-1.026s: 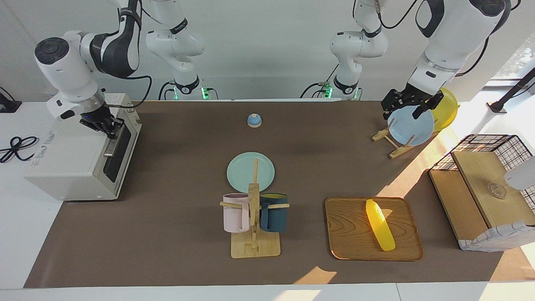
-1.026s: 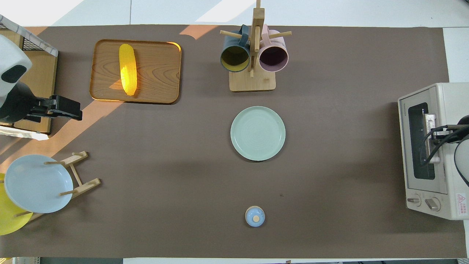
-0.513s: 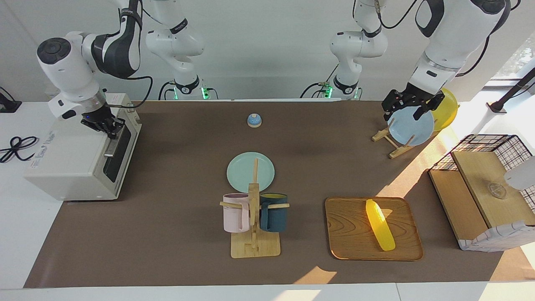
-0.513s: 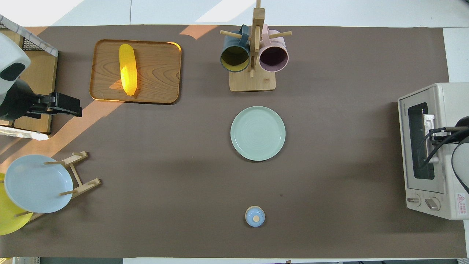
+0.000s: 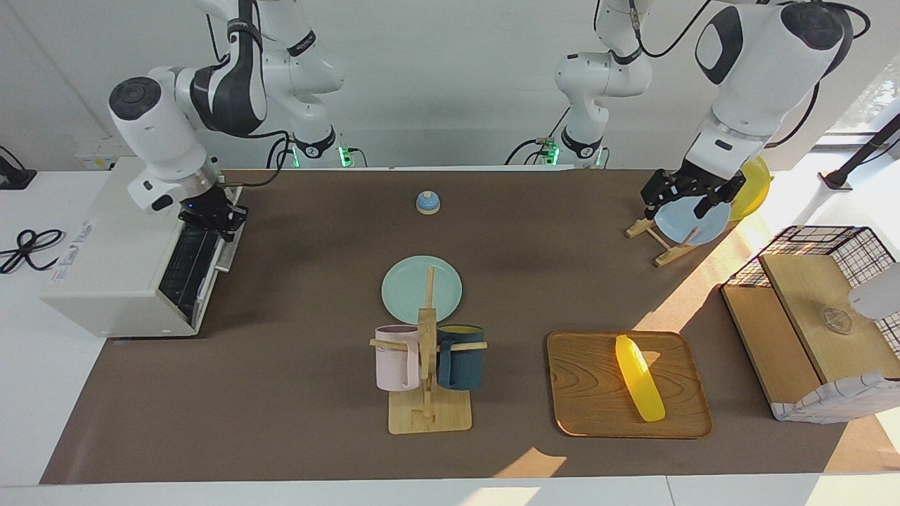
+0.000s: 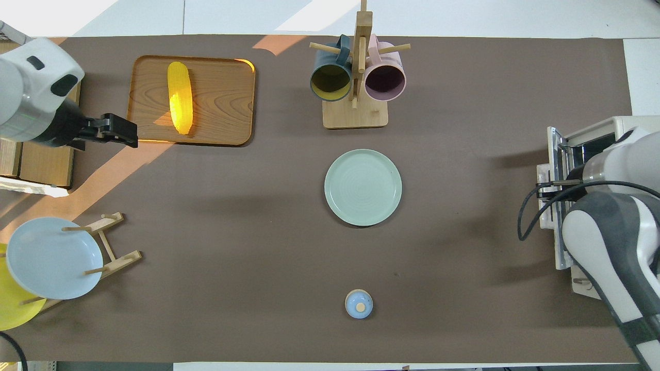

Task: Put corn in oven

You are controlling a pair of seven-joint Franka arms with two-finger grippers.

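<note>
The yellow corn (image 5: 640,378) (image 6: 180,104) lies on a wooden tray (image 5: 583,393) (image 6: 221,98) toward the left arm's end of the table. At the right arm's end stands the white oven (image 5: 105,253) (image 6: 626,126). Its door (image 5: 188,270) (image 6: 557,154) hangs partly open, tilted outward. My right gripper (image 5: 214,221) (image 6: 549,184) is shut on the handle at the door's top edge, which it hides. My left gripper (image 5: 678,195) (image 6: 129,135) is open and holds nothing, up in the air over the mat beside the tray.
A mug stand (image 5: 427,414) (image 6: 355,116) holds a pink and a dark blue mug. A green plate (image 5: 421,288) (image 6: 363,187) and a small blue bell (image 5: 427,202) (image 6: 359,304) lie mid-table. A rack with a blue plate (image 5: 692,221) (image 6: 51,257) and a wooden shelf (image 5: 808,330) stand at the left arm's end.
My right gripper has pulled the oven door from shut to partly open, moving toward the table's middle. The left gripper has drifted over the mat toward the tray.
</note>
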